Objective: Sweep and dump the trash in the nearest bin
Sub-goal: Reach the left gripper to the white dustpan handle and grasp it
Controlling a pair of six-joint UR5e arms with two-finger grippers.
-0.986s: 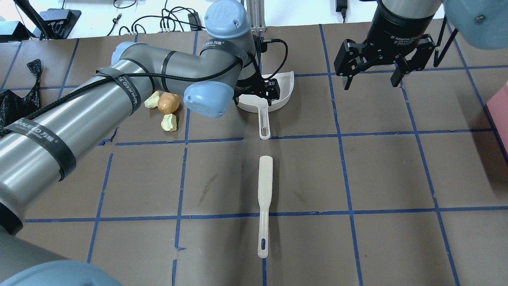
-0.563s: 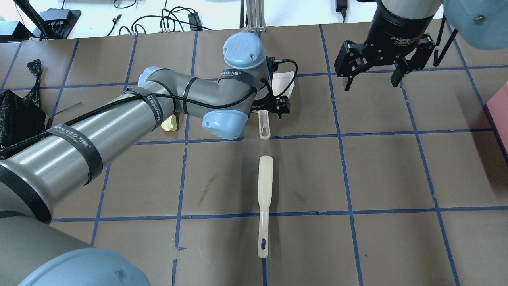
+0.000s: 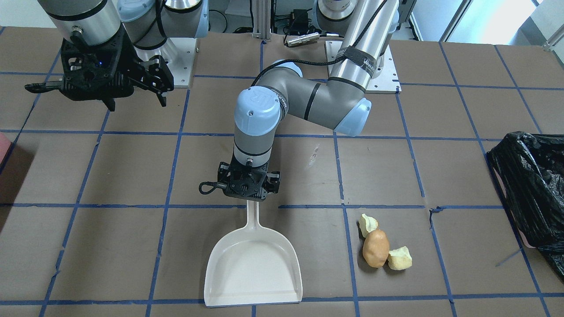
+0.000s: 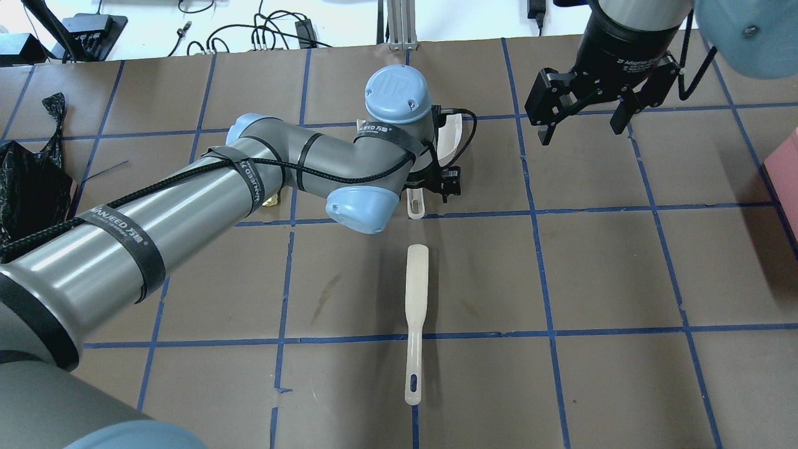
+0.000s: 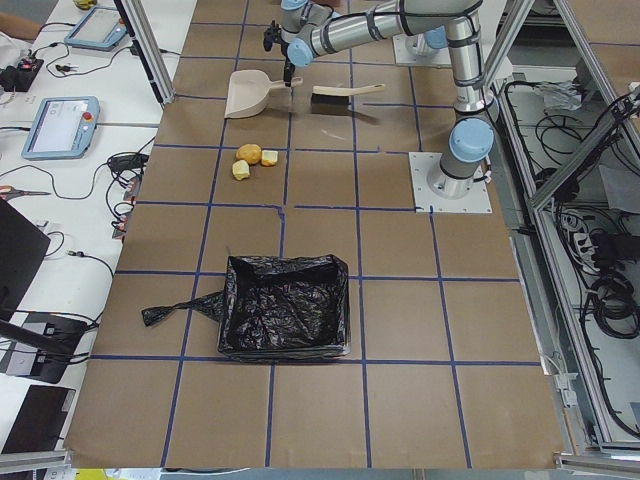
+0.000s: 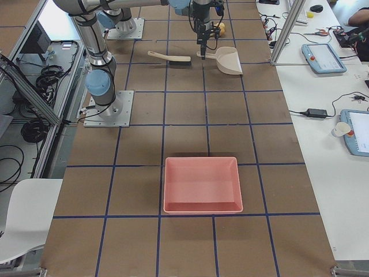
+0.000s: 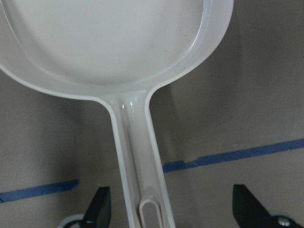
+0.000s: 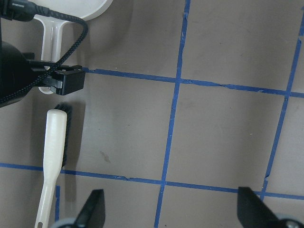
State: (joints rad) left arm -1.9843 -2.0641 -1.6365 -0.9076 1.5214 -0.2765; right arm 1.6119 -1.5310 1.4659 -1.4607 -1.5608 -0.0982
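Observation:
The white dustpan (image 3: 253, 268) lies flat on the table, handle toward the robot. My left gripper (image 3: 249, 187) hovers low over the handle, open. In the left wrist view the fingers (image 7: 100, 211) stand well apart on either side of the handle (image 7: 137, 156). The trash, a tan potato lump (image 3: 376, 248) and two pale chunks (image 3: 368, 223), lies beside the pan. In the overhead view my left arm hides most of it. The bin (image 3: 528, 185) with the black bag is beyond it. My right gripper (image 4: 581, 130) is open and empty, raised, away from the dustpan.
A white brush (image 4: 416, 293) lies on the table just behind the dustpan's handle, in line with it. A pink tray (image 6: 202, 184) stands near the table's end on my right. Blue tape lines cross the brown table cover.
My left arm has drawn back from over the pan's body to over its handle and now hides the trash in the overhead view. The right gripper has barely moved.

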